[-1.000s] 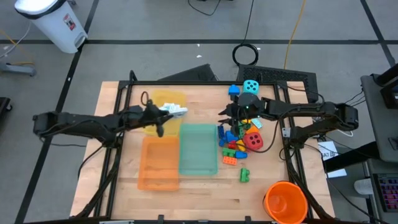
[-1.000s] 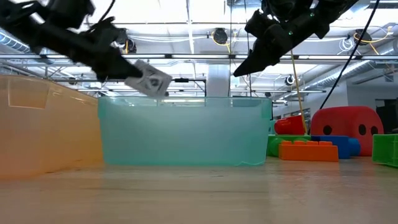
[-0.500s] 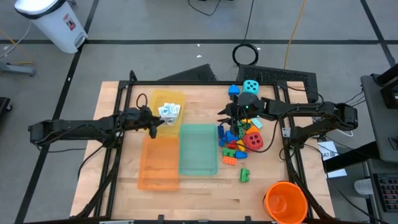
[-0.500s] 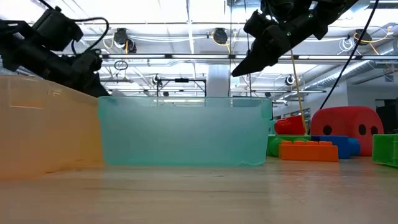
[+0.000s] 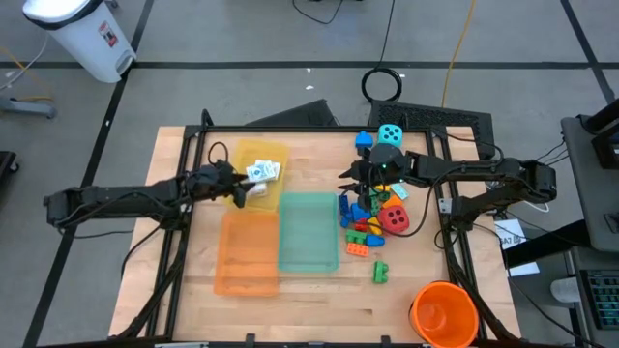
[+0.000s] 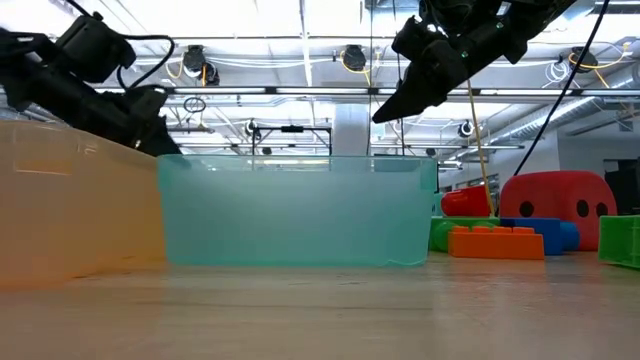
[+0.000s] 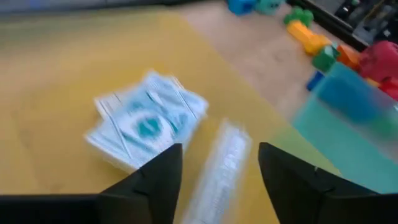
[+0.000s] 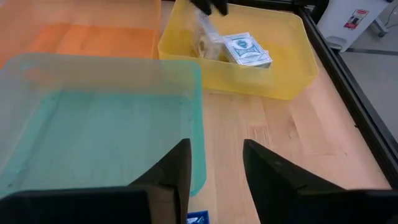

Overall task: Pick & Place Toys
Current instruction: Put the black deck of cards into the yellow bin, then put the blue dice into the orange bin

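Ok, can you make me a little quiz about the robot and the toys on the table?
1. True or false: the white cards lie in the teal tray.
2. What colour is the bucket? A orange, B blue, C green.
3. Which one is over the yellow tray, the left claw or the right claw?
Key: 1 false, they lie in the yellow tray. 2 A. 3 the left claw.
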Robot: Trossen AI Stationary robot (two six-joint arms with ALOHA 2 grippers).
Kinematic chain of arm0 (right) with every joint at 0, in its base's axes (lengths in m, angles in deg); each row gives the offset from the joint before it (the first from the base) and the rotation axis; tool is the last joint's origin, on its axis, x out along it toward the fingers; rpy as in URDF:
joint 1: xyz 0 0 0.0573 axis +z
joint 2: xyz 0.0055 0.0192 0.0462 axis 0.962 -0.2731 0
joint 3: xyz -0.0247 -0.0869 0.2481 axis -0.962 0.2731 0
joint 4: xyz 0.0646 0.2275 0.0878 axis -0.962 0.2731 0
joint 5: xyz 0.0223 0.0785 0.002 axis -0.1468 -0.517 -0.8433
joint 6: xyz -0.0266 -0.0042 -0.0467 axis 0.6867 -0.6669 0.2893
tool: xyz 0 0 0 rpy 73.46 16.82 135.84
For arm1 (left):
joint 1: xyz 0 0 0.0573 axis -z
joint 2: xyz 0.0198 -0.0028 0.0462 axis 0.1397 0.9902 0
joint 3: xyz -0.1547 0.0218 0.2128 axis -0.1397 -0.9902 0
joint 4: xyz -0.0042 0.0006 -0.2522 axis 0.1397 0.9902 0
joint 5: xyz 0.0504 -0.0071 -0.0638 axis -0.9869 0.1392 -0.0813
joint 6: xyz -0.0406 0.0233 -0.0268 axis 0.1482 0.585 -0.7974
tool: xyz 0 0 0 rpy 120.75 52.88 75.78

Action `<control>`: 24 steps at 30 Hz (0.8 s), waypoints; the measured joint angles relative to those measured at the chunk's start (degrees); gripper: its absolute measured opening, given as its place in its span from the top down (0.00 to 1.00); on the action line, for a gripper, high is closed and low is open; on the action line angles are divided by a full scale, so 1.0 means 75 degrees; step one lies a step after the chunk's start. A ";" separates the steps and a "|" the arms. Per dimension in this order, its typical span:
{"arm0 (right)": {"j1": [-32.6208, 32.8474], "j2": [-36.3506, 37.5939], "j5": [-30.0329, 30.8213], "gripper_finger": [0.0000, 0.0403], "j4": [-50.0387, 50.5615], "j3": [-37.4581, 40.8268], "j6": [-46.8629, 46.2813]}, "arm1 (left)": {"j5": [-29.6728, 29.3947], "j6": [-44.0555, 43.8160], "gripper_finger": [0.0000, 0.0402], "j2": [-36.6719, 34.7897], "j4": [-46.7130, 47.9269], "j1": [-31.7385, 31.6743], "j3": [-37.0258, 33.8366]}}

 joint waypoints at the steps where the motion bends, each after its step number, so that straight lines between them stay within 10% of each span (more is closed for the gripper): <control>1: 0.0000 0.0000 -0.0001 0.71 0.0002 0.0000 0.0000 | -0.0117 0.0097 0.43 0.0000 -0.0008 -0.0055 0.0070; 12: 0.0001 0.0045 0.0146 0.71 0.0424 0.0001 0.0157 | -0.1058 0.0690 0.41 -0.0006 0.0623 -0.0396 0.1073; 24: 0.0000 0.0300 0.4057 0.73 0.2564 0.0007 0.0657 | -0.1037 0.0510 0.41 -0.0452 0.0803 -0.0375 0.1198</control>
